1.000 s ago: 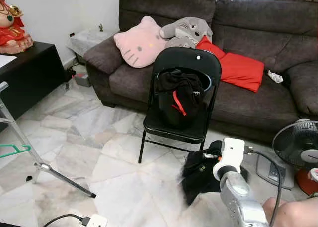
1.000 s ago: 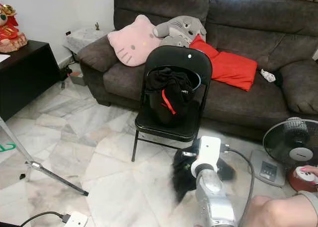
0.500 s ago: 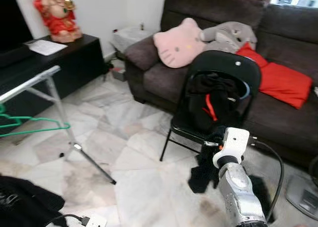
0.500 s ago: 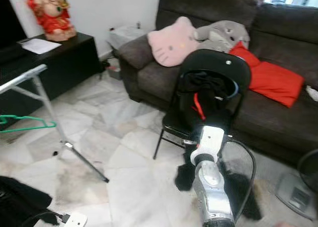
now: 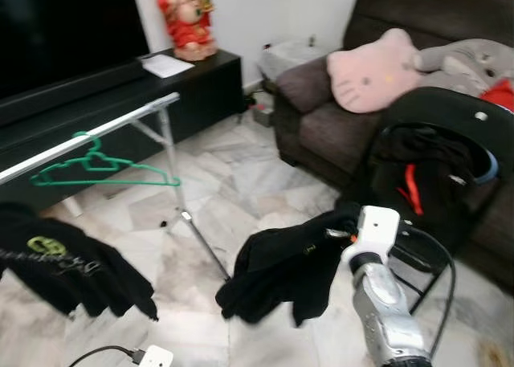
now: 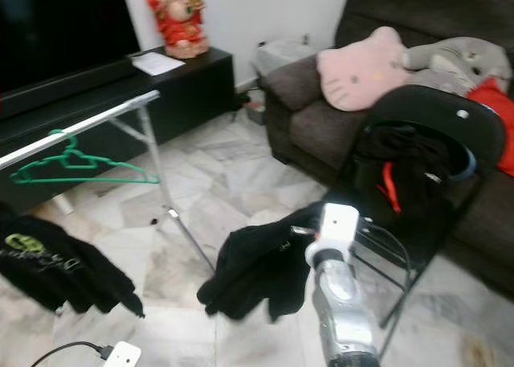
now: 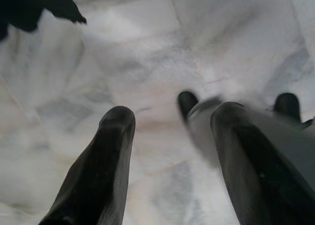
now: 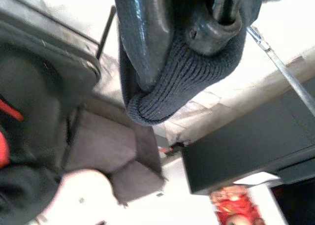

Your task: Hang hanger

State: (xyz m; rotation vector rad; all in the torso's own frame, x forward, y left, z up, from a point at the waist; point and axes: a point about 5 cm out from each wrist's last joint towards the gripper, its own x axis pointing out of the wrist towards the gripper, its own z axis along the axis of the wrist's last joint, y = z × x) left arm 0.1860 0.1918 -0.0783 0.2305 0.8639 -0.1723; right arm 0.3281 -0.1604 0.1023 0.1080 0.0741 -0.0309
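The robot has turned from the sofa [image 5: 450, 30] toward the rail [image 5: 88, 134] — its hanging spot now ahead. Marble floor [image 5: 241, 166], black cabinet [image 5: 120, 86]. The right gripper [image 8: 197, 18] stays clamped on a dark garment [image 5: 285, 263], presumably on its hanger; the left gripper [image 7: 170, 136] hangs open.

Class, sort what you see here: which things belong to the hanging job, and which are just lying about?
Job:
right gripper, shut on black garment
clothes rail
green hanger

Lying about:
folding chair
pink cushion
red figurine
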